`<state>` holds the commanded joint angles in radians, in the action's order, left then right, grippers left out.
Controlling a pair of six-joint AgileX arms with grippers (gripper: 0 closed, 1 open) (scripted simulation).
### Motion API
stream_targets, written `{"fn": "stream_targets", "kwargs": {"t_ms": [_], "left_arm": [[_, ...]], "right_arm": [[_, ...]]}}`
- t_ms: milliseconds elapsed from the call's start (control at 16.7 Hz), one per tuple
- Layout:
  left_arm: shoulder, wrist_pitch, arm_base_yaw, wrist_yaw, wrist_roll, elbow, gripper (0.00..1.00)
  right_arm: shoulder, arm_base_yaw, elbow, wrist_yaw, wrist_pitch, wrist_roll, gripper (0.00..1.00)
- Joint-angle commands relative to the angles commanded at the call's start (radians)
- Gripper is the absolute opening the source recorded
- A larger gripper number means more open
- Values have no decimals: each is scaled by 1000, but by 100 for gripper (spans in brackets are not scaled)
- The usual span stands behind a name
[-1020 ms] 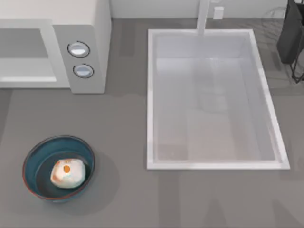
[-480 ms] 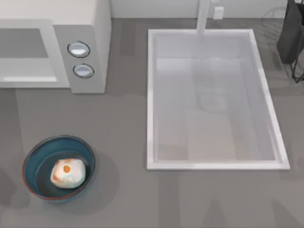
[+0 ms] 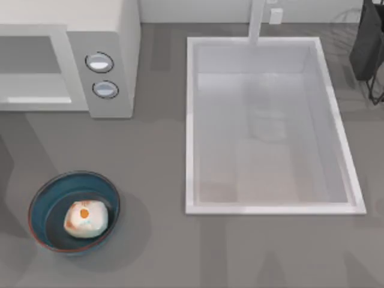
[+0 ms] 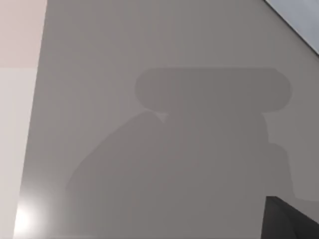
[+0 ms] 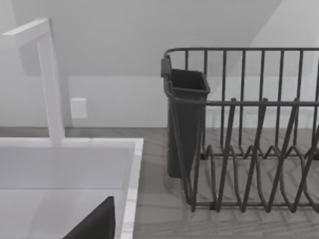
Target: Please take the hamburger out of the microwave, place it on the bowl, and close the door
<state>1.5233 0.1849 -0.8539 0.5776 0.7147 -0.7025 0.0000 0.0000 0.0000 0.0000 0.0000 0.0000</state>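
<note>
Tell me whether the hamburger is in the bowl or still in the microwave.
In the bowl. The hamburger rests on the floor of the bowl, at the table's near left, apart from the microwave.

The bowl point(image 3: 73, 211) looks like glazed ceramic, glossy blue-teal inside. The hamburger point(image 3: 86, 218) has a smooth, soft-looking pale surface. The microwave point(image 3: 102, 60) is smooth matt white, its 2 knobs point(image 3: 99, 62) ringed in shiny metal. The sink point(image 3: 191, 120) is smooth white with a slight sheen, the countertop point(image 3: 156, 156) matt grey. The dish rack point(image 5: 249, 129) is dark wire, its cup point(image 5: 185, 124) dark plastic.
</note>
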Motion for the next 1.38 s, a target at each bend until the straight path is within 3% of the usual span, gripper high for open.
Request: {"fn": "stream_targets", "kwargs": {"t_ms": [240, 660, 1140, 1380], "left_arm": [[-37, -11, 36, -25, -39, 36, 0], [-296, -85, 312, -184, -289, 249, 0], [-316, -89, 359, -221, -335, 268, 0], [-369, -93, 548, -344, -470, 301, 0]], "right_arm": [[0, 0, 0, 0, 0, 0, 100], [0, 0, 0, 0, 0, 0, 100], [0, 0, 0, 0, 0, 0, 100], [0, 0, 0, 0, 0, 0, 100]]}}
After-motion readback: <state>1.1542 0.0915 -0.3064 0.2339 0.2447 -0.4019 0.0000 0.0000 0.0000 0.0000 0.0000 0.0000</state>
